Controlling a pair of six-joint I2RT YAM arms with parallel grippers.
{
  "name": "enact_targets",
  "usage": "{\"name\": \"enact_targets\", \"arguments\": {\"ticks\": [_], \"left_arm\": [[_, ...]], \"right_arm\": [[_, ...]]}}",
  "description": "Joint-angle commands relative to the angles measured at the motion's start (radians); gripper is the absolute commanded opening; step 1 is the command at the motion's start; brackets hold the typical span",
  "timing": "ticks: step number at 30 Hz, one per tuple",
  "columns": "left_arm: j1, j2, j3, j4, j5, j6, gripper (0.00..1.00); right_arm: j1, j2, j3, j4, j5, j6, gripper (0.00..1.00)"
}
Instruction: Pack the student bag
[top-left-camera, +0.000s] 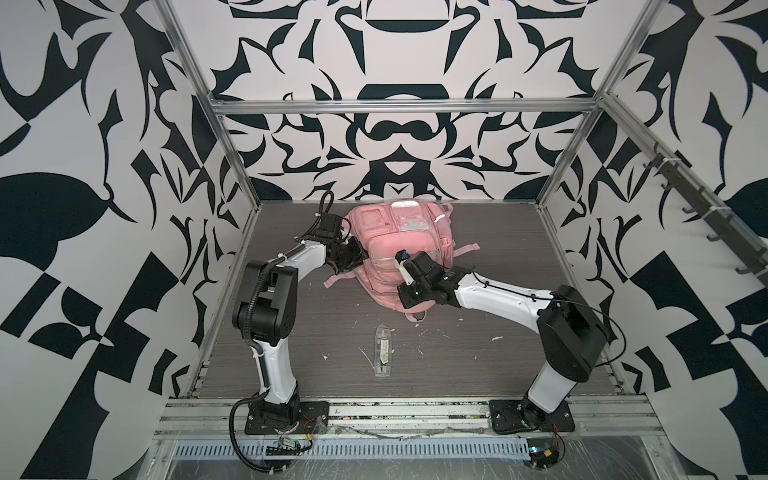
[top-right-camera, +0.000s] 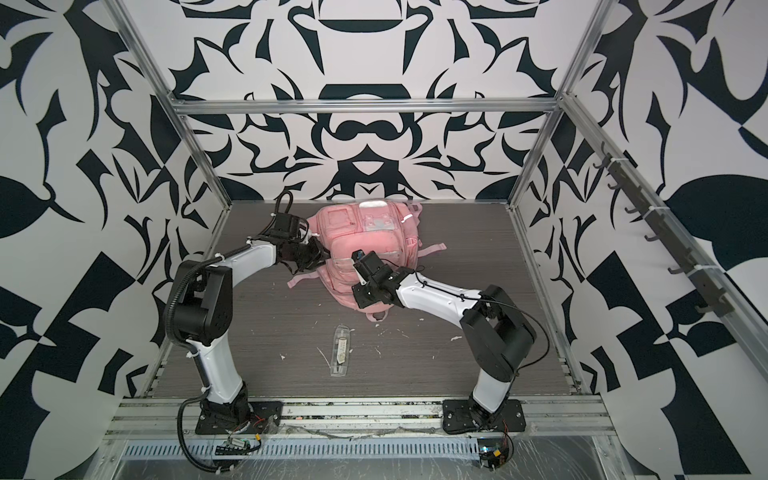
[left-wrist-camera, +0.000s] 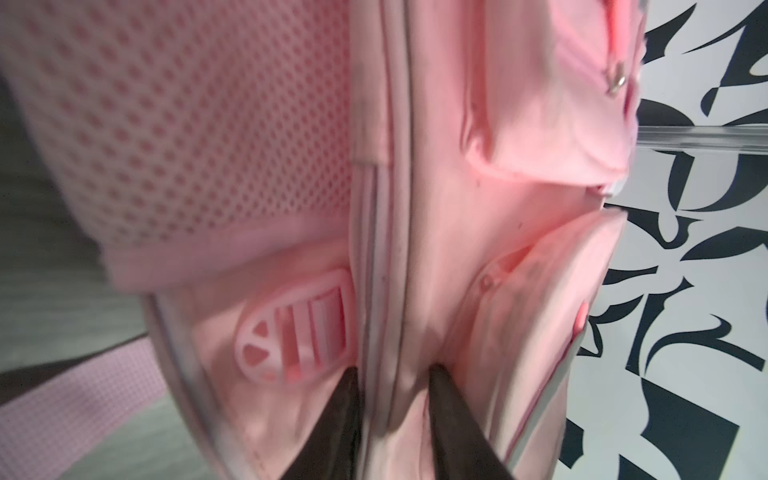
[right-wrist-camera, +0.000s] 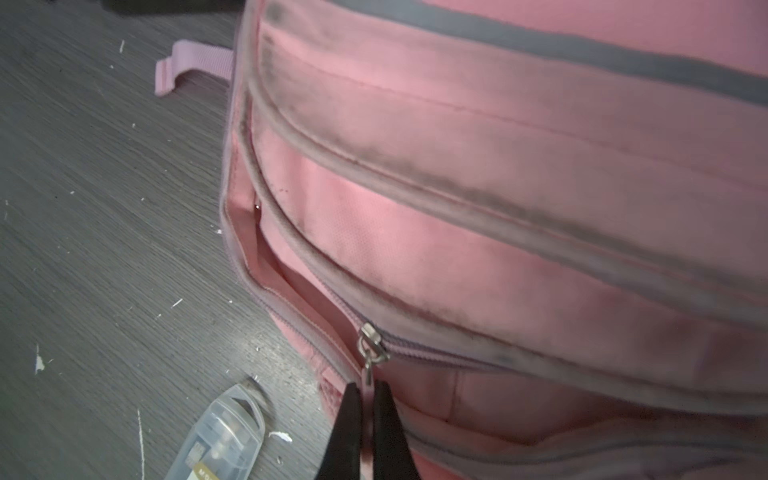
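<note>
My right jaws are pinched tight on the zip pull of the bag, just short of the slider; past it the zip gapes open. My left jaws stand a little apart astride the bag's side seam (whether they grip it I cannot tell), a buckle just beside them. The bag lies on the bench, front up, between my two sets of jaws. A clear case lies on the bench near my right jaws.
</note>
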Motion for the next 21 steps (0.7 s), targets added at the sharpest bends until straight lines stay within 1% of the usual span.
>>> {"name": "enact_targets", "arguments": {"ticks": [1,4,7,14,17,21], "left_arm": [[0.002,-0.007,0.007,0.042,0.011,0.005,0.36],[0.002,-0.069,-0.069,0.062,0.012,0.001,0.41],[0.002,-0.150,-0.138,0.044,0.002,0.021,0.45],[-0.002,-0.324,-0.315,0.030,-0.010,0.030,0.46],[-0.016,-0.357,-0.362,0.031,-0.007,0.024,0.46],[-0.062,-0.360,-0.390,0.035,-0.022,0.020,0.46]], "right_arm": [[0.067,0.025,0.071,-0.068,-0.058,0.009,0.00],[0.082,0.045,0.092,-0.075,-0.055,0.006,0.00],[0.085,0.051,0.091,-0.068,-0.065,0.007,0.00],[0.090,0.042,0.079,-0.060,-0.072,0.003,0.00],[0.089,0.040,0.081,-0.057,-0.075,0.003,0.00],[0.092,0.039,0.092,-0.059,-0.075,0.001,0.00]]}}
